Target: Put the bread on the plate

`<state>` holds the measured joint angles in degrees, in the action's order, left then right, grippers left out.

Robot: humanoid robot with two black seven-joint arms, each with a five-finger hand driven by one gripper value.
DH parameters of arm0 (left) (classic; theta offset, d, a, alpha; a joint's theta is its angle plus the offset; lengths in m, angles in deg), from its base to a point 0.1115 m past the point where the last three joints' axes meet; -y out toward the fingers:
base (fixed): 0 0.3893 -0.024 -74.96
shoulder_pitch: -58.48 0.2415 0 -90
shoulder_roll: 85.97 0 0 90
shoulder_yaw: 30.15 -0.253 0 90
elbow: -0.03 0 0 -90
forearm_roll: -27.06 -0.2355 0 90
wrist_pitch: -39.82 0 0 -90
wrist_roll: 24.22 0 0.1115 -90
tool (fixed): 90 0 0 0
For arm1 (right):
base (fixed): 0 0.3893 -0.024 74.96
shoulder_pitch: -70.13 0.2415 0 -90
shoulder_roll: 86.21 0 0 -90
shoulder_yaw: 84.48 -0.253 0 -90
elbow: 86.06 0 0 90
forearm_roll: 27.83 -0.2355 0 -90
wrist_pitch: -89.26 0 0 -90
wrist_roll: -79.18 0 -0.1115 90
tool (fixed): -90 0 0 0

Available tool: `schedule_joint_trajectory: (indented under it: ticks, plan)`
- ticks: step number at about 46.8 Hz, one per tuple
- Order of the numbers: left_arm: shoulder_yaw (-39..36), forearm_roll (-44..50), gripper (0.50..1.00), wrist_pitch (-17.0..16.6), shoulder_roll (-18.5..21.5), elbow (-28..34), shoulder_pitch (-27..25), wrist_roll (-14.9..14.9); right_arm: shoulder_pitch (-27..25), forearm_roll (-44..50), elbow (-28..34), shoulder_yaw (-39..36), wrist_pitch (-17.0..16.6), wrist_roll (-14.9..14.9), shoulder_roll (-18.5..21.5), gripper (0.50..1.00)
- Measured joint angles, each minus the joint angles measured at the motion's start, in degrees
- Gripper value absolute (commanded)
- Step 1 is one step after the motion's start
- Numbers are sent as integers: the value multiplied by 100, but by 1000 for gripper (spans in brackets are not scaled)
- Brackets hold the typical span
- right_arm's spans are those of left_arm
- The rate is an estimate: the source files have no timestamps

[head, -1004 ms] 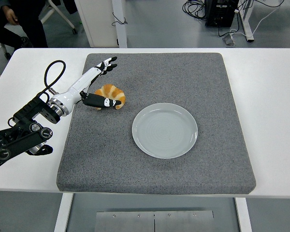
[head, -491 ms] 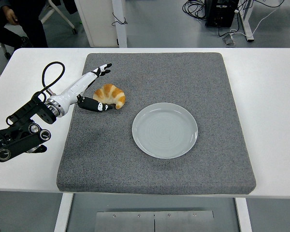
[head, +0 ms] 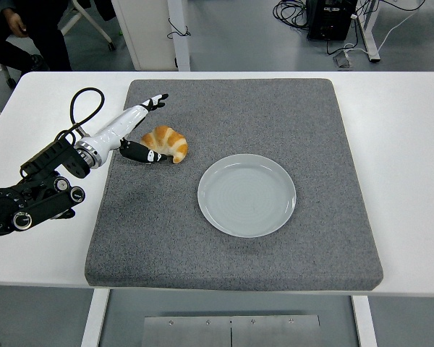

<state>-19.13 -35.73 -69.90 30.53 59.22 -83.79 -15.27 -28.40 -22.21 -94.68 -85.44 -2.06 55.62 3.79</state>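
The left hand (head: 141,130) reaches in from the counter's left edge, fingers spread wide around the bread (head: 166,143) on the grey mat (head: 231,246), not yet closed. Grasping is underway; next, close, lift, and carry it right to the empty plate (head: 247,194).

A golden-brown crescent-shaped bread roll (head: 166,143), paler tan along its ridges, lies on a speckled dark-grey square felt mat (head: 275,108). The round pale grey-blue ceramic plate (head: 247,194) carries faint concentric rings. The plain white counter (head: 405,144) frames the mat on all sides. The left hand (head: 146,130) is white along its back with black fingers marked by small white patches, on a black arm with a looping black cable.
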Motion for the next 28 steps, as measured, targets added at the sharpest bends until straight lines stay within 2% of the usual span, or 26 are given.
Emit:
schedule_joint_trajectory:
  ticks: [13, 28]
  plan:
    - [-359, 7, 972, 0, -264, -404, -185, 2, -1, 0, 0, 0, 0, 0, 0, 1000]
    - [-383, 16, 968, -5, -494, -695, -202, 3, 0, 0, 0, 0, 0, 0, 0, 1000]
